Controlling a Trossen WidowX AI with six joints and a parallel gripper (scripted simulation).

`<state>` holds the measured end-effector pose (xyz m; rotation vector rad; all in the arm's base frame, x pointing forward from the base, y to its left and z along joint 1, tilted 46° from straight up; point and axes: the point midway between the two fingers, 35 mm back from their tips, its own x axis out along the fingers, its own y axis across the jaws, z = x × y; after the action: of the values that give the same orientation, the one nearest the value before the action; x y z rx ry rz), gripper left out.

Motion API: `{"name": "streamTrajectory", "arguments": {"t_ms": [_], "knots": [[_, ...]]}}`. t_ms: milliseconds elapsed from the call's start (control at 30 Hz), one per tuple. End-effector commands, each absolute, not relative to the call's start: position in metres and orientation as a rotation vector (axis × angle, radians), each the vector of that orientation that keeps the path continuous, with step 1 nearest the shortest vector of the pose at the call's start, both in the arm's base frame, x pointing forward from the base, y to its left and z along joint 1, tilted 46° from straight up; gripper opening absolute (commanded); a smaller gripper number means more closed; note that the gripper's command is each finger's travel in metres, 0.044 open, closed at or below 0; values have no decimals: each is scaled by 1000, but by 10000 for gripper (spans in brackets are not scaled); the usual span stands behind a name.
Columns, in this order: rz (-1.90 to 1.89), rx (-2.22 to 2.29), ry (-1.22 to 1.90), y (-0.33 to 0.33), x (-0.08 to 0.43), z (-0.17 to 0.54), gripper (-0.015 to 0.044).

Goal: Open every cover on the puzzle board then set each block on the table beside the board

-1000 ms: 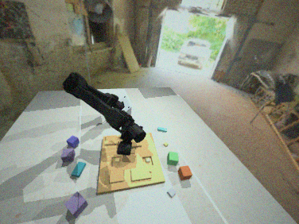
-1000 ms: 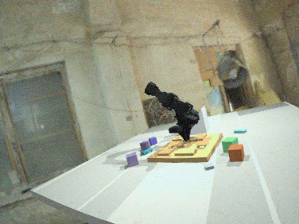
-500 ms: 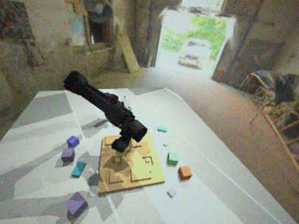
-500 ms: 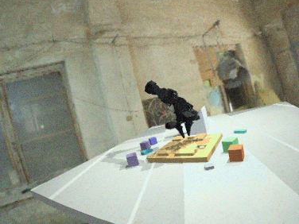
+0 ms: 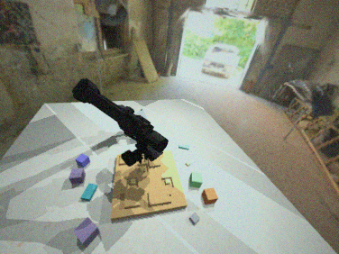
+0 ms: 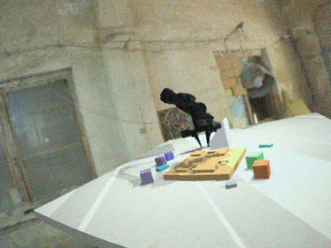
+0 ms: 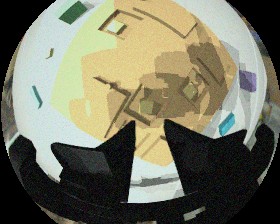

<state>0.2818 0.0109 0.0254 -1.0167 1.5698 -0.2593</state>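
Jaws [image 5: 145, 162] [image 6: 205, 147]: partly open, holding nothing, above the board;
Flat wooden puzzle board [image 5: 177, 202] [image 6: 202, 177] [image 7: 95, 65]: on the tabletop [image 5: 234, 207] [image 6: 176, 211] [image 7: 37, 65], beneath them;
Small yellowish block [image 5: 168, 181] [image 7: 116, 26]: in a well; probably light, stiff; best pinched across opposite sides.

This looks like an old workshop or garage, with stained, worn plaster walls [image 5: 50, 68] [image 6: 132, 9], 1 wide doorway [image 5: 221, 49] open onto greenery and 1 parked car [image 5: 220, 62], and a board [image 5: 145, 60] leaning inside.
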Motion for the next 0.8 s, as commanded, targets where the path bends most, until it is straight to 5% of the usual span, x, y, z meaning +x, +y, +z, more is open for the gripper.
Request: {"name": "streamTrajectory", "arguments": {"t_ms": [0, 767], "knots": [[-342, -923, 1540, 15, 281, 31, 144], [-372, -895, 1528, -9, 284, 9, 144]]}}
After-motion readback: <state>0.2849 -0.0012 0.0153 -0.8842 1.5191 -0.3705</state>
